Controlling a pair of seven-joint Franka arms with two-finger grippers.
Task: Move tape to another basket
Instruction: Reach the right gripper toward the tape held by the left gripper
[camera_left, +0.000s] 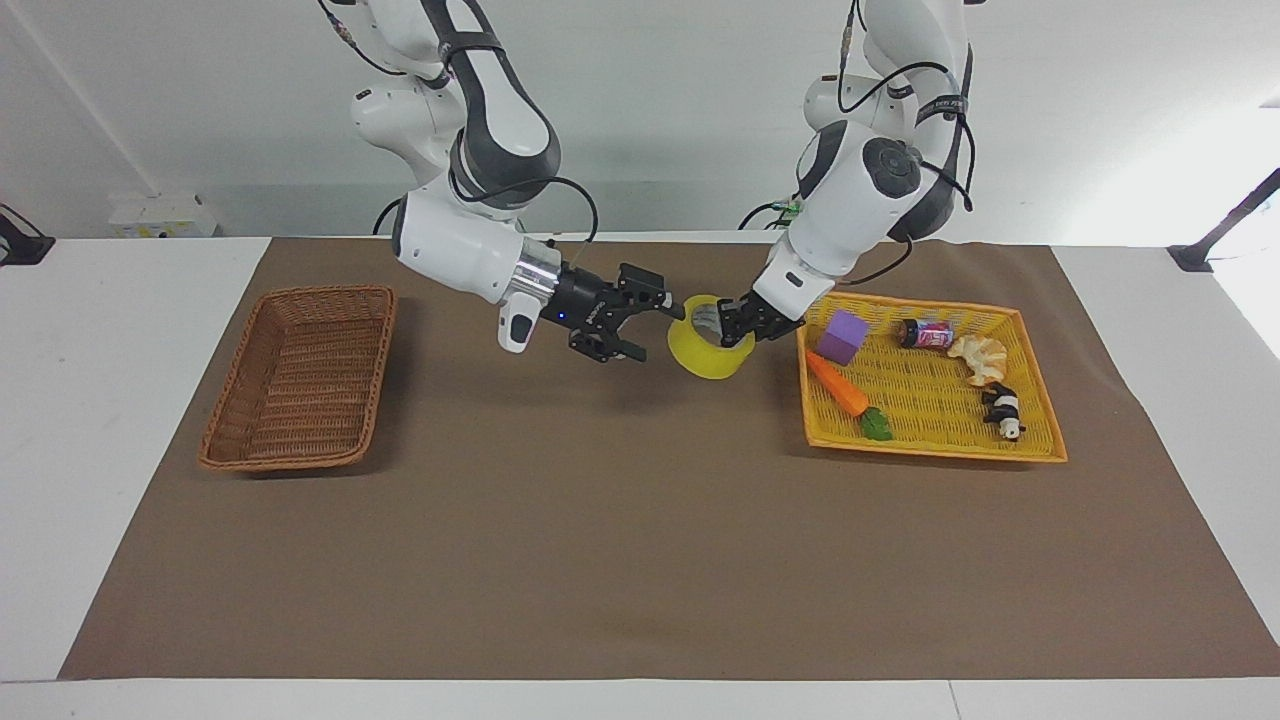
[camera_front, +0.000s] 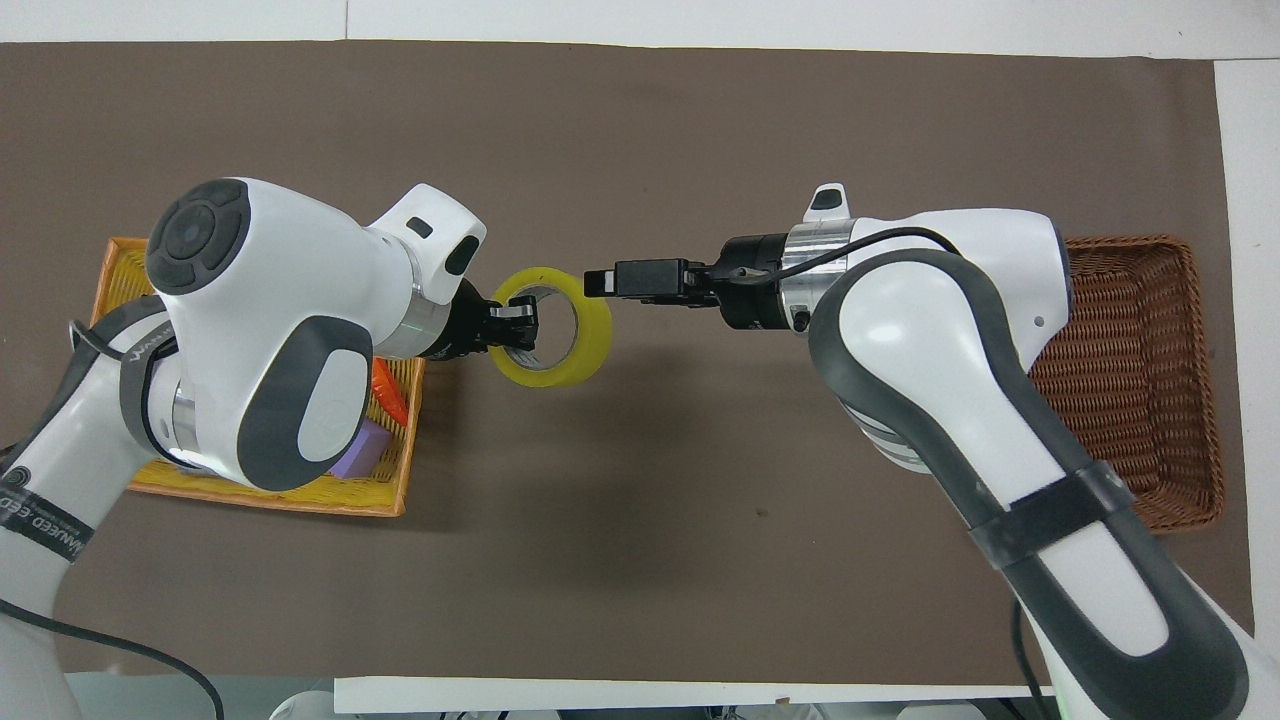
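The surface (camera_left: 640, 560) carries a brown mat with 2 baskets: the dark wicker basket (camera_left: 300, 375) at the right arm's end, and a yellow basket (camera_left: 935, 405) at the left arm's end holding a carrot (camera_left: 838, 385), a purple block (camera_left: 845, 337) and small toys. Between them, held above the mat just beside the yellow basket, is the tape (camera_left: 710, 338), its rim pinched by the left gripper (camera_left: 740, 330). The right gripper (camera_left: 655, 325), fingers spread, is level with the tape, at its side toward the wicker basket
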